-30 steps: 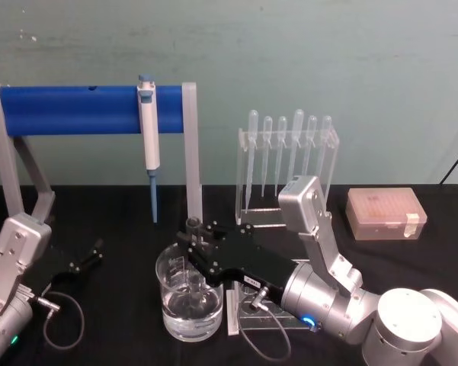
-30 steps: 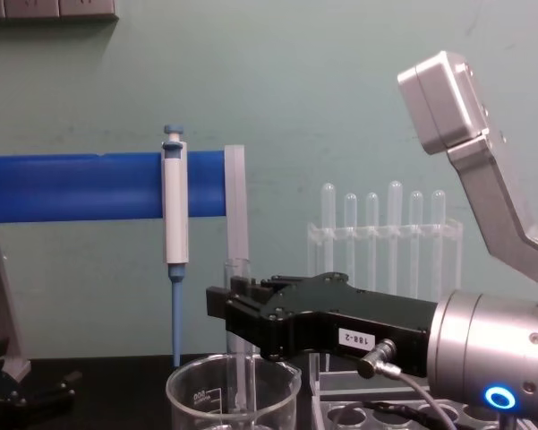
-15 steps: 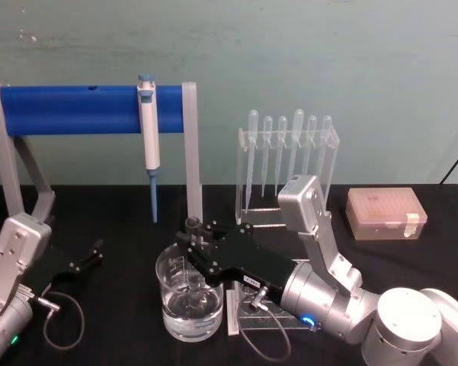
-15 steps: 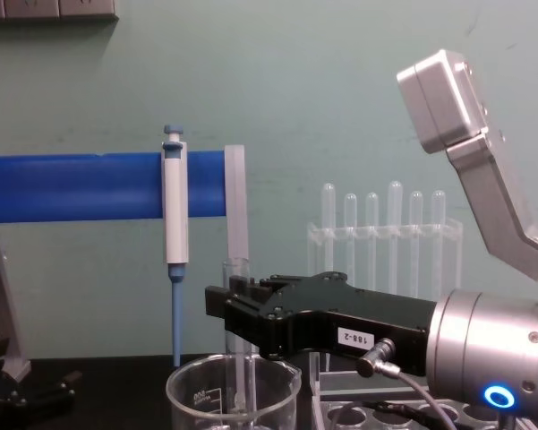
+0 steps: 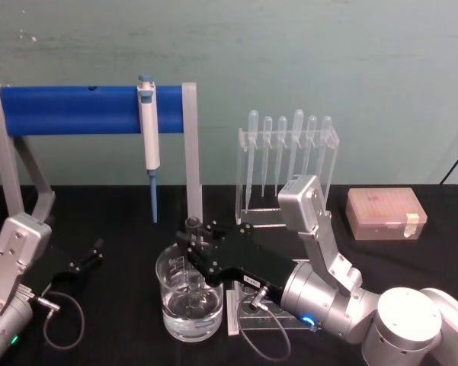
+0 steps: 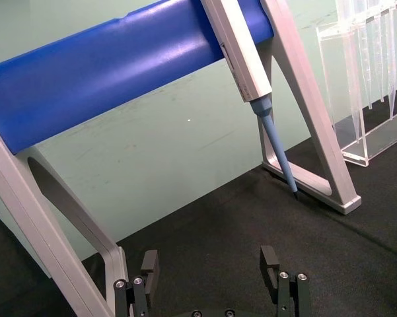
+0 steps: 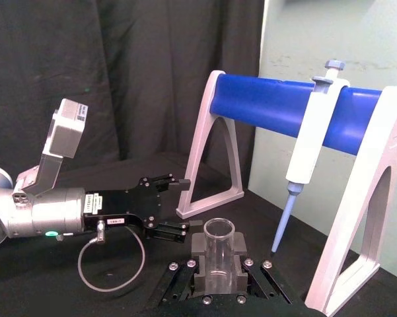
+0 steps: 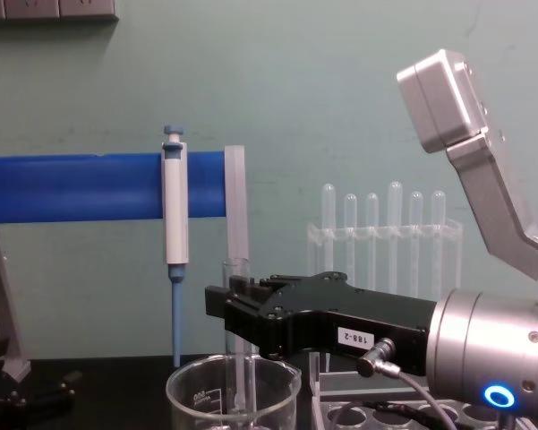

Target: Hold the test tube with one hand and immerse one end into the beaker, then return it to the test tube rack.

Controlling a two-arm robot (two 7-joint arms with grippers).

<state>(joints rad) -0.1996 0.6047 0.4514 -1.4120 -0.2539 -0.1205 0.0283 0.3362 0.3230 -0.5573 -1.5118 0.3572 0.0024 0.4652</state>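
Just above the black tabletop [image 5: 122,221] the left gripper [image 6: 210,271] is held still at the robot's left side, its jaws apart and empty. The right gripper [image 5: 189,238] reaches across the test tube rack [image 5: 233,313] to the beaker [image 5: 189,309], its jaws closed on the test tube [image 8: 236,273]. The tube stands upright with its lower end inside the beaker, apparently in the water. To finish this dip well, I think the tube should be lifted straight up, clear of the glass rim, before any sideways move
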